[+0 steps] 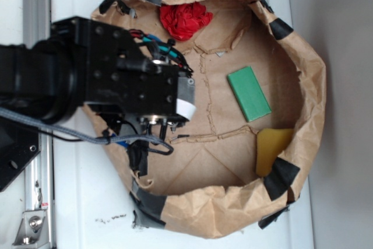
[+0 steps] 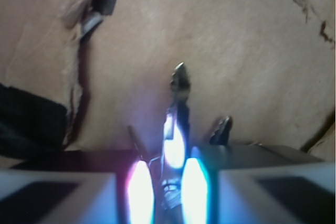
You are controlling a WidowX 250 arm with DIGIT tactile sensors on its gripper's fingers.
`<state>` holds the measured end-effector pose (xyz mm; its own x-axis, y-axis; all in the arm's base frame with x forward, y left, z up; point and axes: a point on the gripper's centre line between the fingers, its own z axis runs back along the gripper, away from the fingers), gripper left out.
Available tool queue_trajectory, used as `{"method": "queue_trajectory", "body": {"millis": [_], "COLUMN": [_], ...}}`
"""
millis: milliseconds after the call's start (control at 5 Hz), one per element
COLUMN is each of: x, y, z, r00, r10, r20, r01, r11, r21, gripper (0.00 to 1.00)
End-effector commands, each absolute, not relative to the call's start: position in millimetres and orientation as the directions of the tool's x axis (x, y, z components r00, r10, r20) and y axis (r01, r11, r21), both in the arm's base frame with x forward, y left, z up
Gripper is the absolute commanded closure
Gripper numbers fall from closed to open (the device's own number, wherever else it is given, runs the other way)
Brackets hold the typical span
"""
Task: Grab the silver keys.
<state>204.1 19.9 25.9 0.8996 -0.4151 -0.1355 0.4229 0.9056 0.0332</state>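
- Gripper [image 2: 167, 187] sits over the left side of the paper bag [image 1: 303, 86], close to its floor.
- Wrist view: jaws drawn close together, pinching the keys [image 2: 178, 103] between them; one key sticks out forward past the tips, two more fan to either side.
- Glare on the jaw tips hides the exact contact.
- Exterior view: keys hidden under the arm [image 1: 87, 80].
- Green block [image 1: 249, 93] lies near the bag's middle, apart from the gripper.
- Red cloth [image 1: 185, 19] by the top edge; yellow piece [image 1: 271, 150] at the lower right edge.
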Motion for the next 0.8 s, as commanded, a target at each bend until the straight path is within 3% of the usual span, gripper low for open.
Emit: {"method": "queue_trajectory", "body": {"millis": [0,600], "x": [204,205], "y": [17,19], "z": [39,51], "r00": [0.901,0.91], "r10": [-0.426,-0.402], "r20": [-0.089,-0.106], "r01": [0.43,0.409], "r11": [0.902,0.911], "r21": [0.038,0.059], "gripper": [1.0,1.0]}}
